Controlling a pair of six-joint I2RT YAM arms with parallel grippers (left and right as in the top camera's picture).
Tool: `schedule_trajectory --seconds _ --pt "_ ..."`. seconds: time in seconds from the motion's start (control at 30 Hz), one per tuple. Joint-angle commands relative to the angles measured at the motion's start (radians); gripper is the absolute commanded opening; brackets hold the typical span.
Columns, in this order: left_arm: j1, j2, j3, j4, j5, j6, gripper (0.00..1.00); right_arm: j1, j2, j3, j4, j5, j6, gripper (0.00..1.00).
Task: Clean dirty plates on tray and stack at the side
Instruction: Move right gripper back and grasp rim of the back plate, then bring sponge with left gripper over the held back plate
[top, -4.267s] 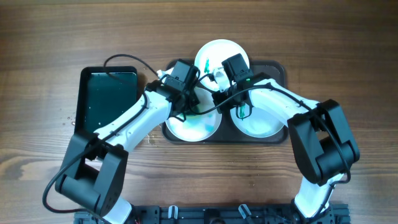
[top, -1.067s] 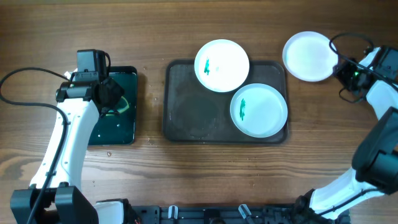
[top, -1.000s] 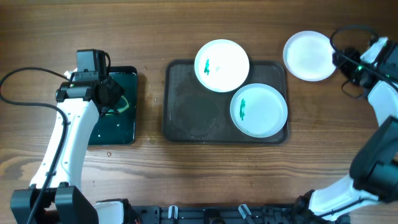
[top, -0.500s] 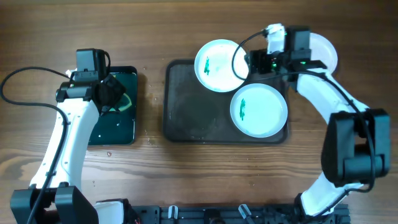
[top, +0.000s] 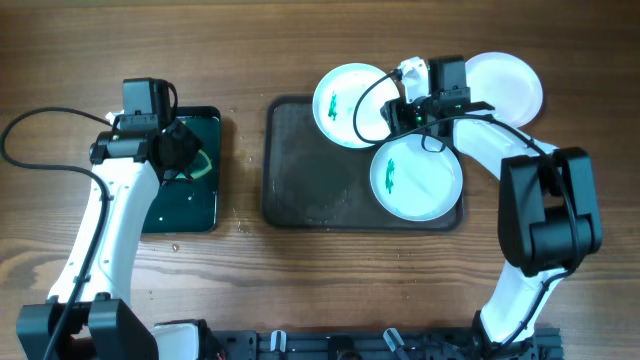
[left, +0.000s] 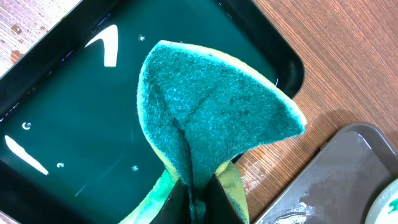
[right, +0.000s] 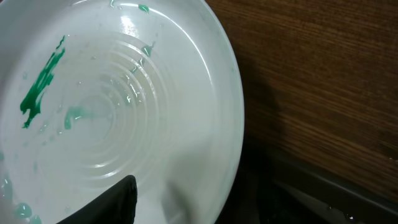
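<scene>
Contact with the rim is what this step turns on, as I judge it. The right fingers (top: 390, 113) are at the edge of the smeared plate (right: 124, 112). That plate lies directly ahead of them, partly on the tray (top: 300, 185) and partly out over its far rim. The wrist view shows one finger lying over the plate's inner slope. The other is hidden, so I cannot tell whether they are apart or already nipping the rim.

A second smeared plate (top: 420, 180) sits on the tray just beside these fingers, its edge close to the first. A clean plate (top: 510, 85) rests on the desk (top: 300, 40) just behind them. Well apart from them, the left fingers (top: 183, 158) are clamped on a folded green sponge (left: 205, 118), which hangs above the glossy black tray (left: 74, 124).

To do this well, the rim should sit deep between the fingers, one above and one below, before they close. The plate's surface looks wet and is probably slippery, so a firm squeeze and a slow, level lift seem wise. The upper finger is best kept off the green smear, which lies across the plate from it. A sideways drag could knock the neighbouring plate, so the move should go straight up. The sponge should probably come over only once the plate is steady.
</scene>
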Motion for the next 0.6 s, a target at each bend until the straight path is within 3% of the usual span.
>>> schedule_trajectory --seconds 0.0,0.03,0.07,0.27,0.5,0.53,0.57 --pt "0.005 0.003 0.001 0.007 0.006 0.012 0.04 0.01 0.023 -0.002 0.018 0.013 -0.014 0.52" --pt "0.005 0.003 0.001 0.011 0.006 0.012 0.04 0.012 0.023 -0.002 0.019 0.013 -0.014 0.47" --pt "0.005 0.003 0.001 0.015 0.006 0.012 0.04 0.018 0.023 -0.002 0.019 0.013 -0.014 0.36" --pt "0.005 0.003 0.001 0.018 0.006 0.012 0.04 0.069 0.023 -0.002 -0.001 0.013 0.013 0.04" --pt "0.005 0.003 0.001 0.018 0.006 0.012 0.04 0.141 -0.008 -0.002 -0.19 0.005 0.035 0.04" --pt "0.005 0.003 0.001 0.018 0.008 0.012 0.04 0.151 -0.016 -0.002 -0.209 0.005 0.035 0.06" --pt "0.005 0.003 0.001 0.018 0.015 0.012 0.04 0.16 -0.021 -0.002 -0.217 0.005 0.035 0.17"
